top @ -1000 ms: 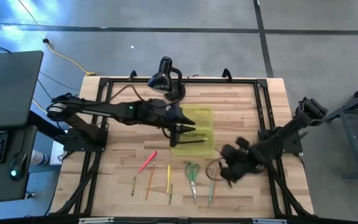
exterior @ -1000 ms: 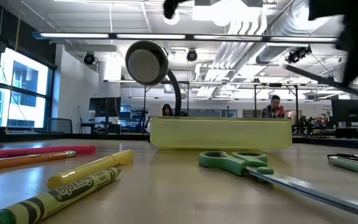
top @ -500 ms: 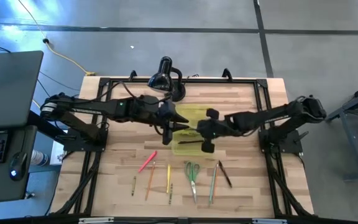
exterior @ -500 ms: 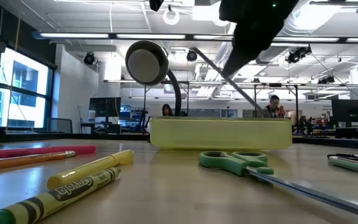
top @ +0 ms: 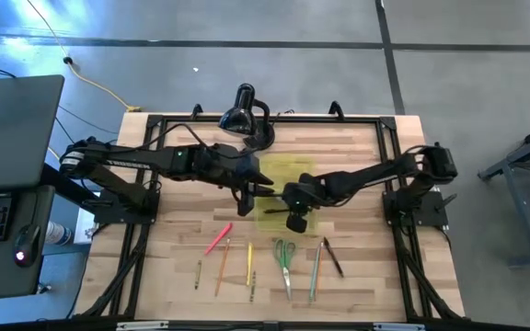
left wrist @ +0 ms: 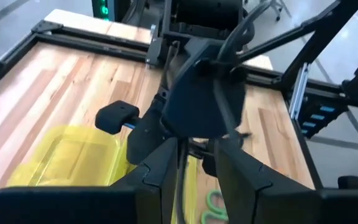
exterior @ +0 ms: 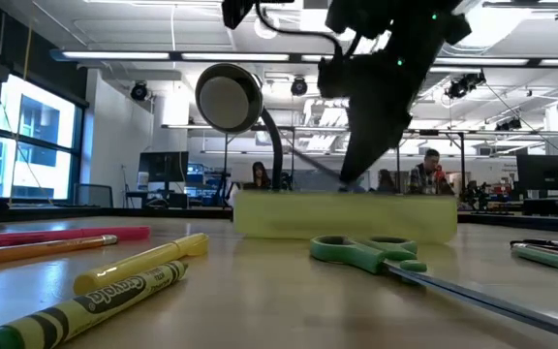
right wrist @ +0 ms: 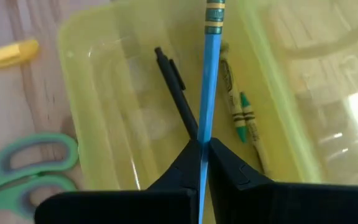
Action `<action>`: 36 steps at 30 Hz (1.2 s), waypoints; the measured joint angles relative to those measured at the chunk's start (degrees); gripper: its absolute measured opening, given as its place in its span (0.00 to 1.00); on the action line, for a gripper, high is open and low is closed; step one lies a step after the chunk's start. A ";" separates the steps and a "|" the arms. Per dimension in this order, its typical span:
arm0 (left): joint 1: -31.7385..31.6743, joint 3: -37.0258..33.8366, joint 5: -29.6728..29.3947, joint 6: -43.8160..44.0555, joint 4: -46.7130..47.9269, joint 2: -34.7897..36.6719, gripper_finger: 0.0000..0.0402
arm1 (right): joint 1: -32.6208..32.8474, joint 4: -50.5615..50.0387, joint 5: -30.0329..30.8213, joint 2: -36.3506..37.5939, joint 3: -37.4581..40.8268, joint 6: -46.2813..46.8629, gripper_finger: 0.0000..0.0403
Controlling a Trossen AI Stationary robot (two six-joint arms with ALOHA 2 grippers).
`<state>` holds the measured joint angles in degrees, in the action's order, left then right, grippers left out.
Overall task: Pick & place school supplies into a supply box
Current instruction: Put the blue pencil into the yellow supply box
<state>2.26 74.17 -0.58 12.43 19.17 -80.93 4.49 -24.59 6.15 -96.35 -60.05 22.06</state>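
Right gripper [right wrist: 202, 163] pinches blue pencil [right wrist: 209, 74] over yellow box [right wrist: 104, 99]; left gripper [left wrist: 194, 163] unclear. Wood table [top: 173, 248], open office behind.

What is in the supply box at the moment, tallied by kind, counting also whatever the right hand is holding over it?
Black pen: 1
Crayons: 2
Blue pencil, gripped by the right hand over the supply box: 1
Total: 4
The left hand hovers at the box's edge.
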 joint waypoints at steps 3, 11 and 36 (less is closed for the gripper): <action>0.00 0.00 0.00 0.02 1.62 0.00 0.34 | -0.96 -0.08 -3.27 -1.97 0.00 0.46 0.00; 0.00 0.00 -0.02 0.04 3.05 0.00 0.34 | -2.65 0.32 -6.68 -6.13 0.00 0.48 0.00; 0.00 0.00 -4.22 0.09 6.68 -0.02 0.34 | -2.44 3.65 -16.01 -5.23 0.00 -11.15 0.23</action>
<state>2.26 74.17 -4.80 12.51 25.85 -80.95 2.06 -20.94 -9.86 -101.58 -60.05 10.92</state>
